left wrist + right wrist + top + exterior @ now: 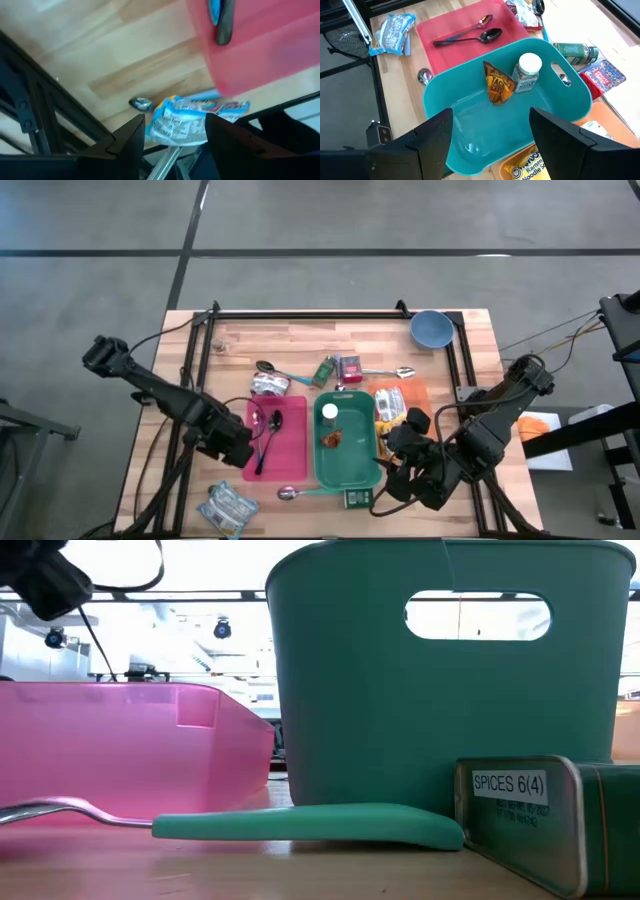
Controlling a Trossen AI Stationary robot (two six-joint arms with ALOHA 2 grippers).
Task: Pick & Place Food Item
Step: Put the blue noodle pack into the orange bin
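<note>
Jaws empty on both arms; only low view reads spice tin [530,815].

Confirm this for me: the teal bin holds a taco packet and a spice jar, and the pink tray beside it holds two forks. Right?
Not quite. The pink tray holds two spoons, not forks; the right wrist view shows their rounded bowls. The rest stands: the teal bin holds a taco packet and a spice jar.
</note>
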